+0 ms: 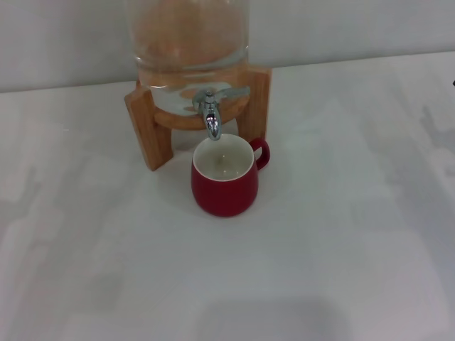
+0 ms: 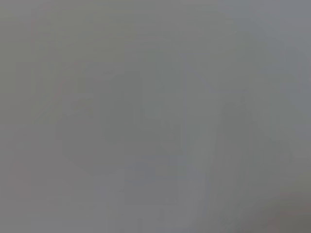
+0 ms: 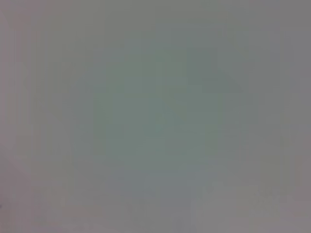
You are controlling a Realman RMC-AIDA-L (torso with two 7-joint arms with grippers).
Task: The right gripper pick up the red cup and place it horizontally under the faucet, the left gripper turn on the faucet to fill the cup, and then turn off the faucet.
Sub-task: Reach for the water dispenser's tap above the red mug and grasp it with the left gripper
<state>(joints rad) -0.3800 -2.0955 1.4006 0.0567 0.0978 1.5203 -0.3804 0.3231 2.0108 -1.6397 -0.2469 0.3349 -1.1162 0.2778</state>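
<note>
One red cup [image 1: 223, 186] is set upright on the white table [image 1: 341, 249], its cream inside open to view and its loop handle turned to the far right. Directly above its far rim hangs the faucet [image 1: 211, 114], a chrome spigot with a flat lever lying crosswise. The faucet is fitted to a glass dispenser [image 1: 188, 35], which is carried in a wooden stand [image 1: 146, 128] just behind the cup. No writing can be read. Neither gripper is shown in any view, so the cup's position relative to a claw cannot be told; the left claw is open and the right one is opening. Only plain grey surface is recorded by both wrist views.
</note>
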